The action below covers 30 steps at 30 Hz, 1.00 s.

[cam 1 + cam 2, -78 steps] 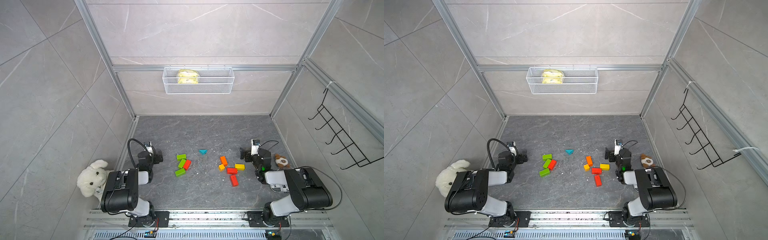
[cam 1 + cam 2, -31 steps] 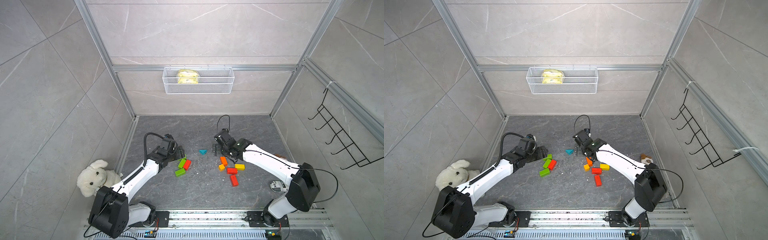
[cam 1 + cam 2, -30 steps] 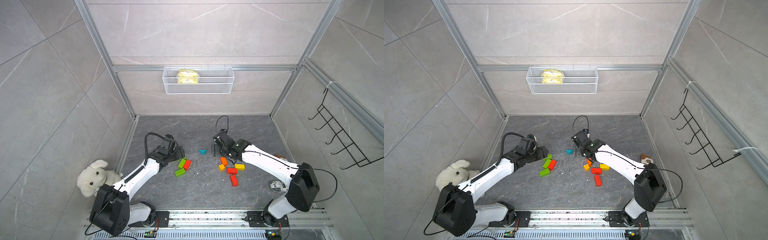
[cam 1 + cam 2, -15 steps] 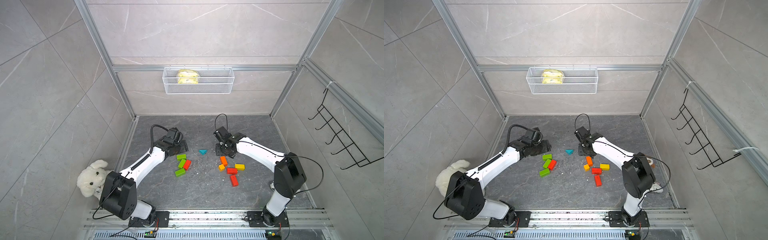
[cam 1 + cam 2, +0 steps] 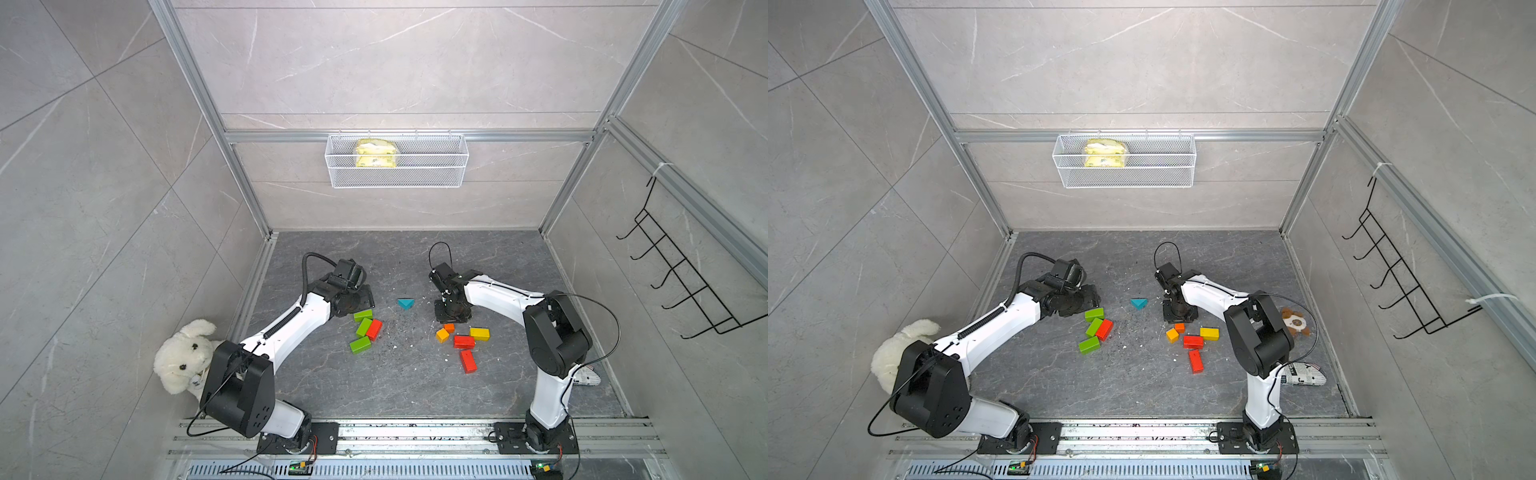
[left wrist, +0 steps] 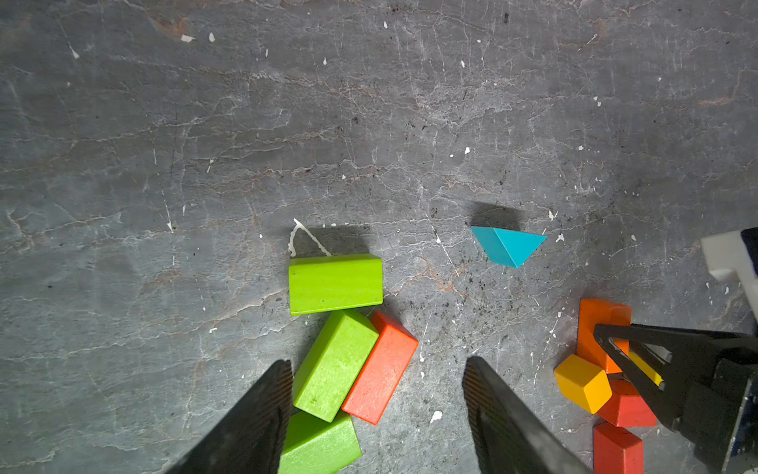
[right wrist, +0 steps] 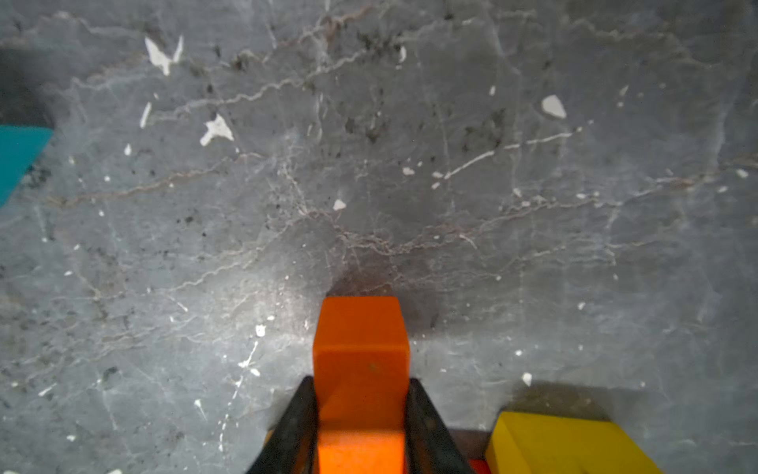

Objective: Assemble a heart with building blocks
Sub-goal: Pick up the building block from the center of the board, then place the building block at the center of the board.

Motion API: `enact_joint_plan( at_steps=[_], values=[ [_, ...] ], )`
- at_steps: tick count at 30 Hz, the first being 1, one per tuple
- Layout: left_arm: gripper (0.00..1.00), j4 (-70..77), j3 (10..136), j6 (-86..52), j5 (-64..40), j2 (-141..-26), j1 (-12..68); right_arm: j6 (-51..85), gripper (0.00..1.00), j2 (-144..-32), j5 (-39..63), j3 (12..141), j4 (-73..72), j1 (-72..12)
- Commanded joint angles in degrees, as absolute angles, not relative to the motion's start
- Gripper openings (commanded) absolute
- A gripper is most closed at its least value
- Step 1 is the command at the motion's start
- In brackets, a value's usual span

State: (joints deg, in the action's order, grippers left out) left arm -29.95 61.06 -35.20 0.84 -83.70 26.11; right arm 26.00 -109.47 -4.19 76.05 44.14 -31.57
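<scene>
Grey floor (image 5: 407,386): carries the blocks. Wire basket (image 5: 415,176): hangs on back wall, holds yellow pack (image 5: 375,153).

L arm (image 5: 291,328), R arm (image 5: 498,293): reach from near rail toward mid floor.

White plush (image 5: 183,357): sits by L wall, next to L arm base.

L gripper (image 6: 377,363): stands w/ jaws apart, straddles a green bar (image 6: 334,365) and a red bar (image 6: 385,381) in wrist view. Can't tell if touching either.

R gripper (image 7: 361,381): clamps tight on orange bar (image 7: 361,349), one finger per side, low at floor. Lifted or resting, can't tell.

Blocks (image 5: 1089,345): lie in two loose groups.

- L group: green bar, red bar, plus 2 more green bars (image 5: 363,315), jumbled close together.
- R group: orange bar, yellow bar (image 5: 479,333), 2 red bars (image 5: 464,341), orange-yellow cube (image 5: 442,335) just beside orange bar.

Teal triangle (image 5: 406,303): lies alone btw the groups, apart from both, nearer back wall.
</scene>
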Motion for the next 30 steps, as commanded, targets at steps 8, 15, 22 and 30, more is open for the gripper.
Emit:
enact_joint_plan(
  at_steps=[8, 15, 22, 30],
  values=[
    [0.67, -30.7, 61.0, -36.87, -0.88, -83.57, 26.26, 34.87, 0.12, -110.88, -1.57, 82.13, 42.71, -32.66],
    [0.66, -30.32, 59.66, -37.23, -1.23, -83.51, 26.28, 42.1, 0.12, -117.67, -0.77, 90.0, 42.15, -34.16],
    [0.66, -29.41, 57.93, -37.57, -1.49, -83.58, 26.28, 42.57, 0.44, -118.5, -0.6, 91.1, 41.82, -34.66],
    [0.65, -29.13, 58.18, -37.42, -1.74, -83.56, 26.26, 36.37, 0.47, -109.32, -0.41, 82.09, 39.08, -35.16]
  ],
)
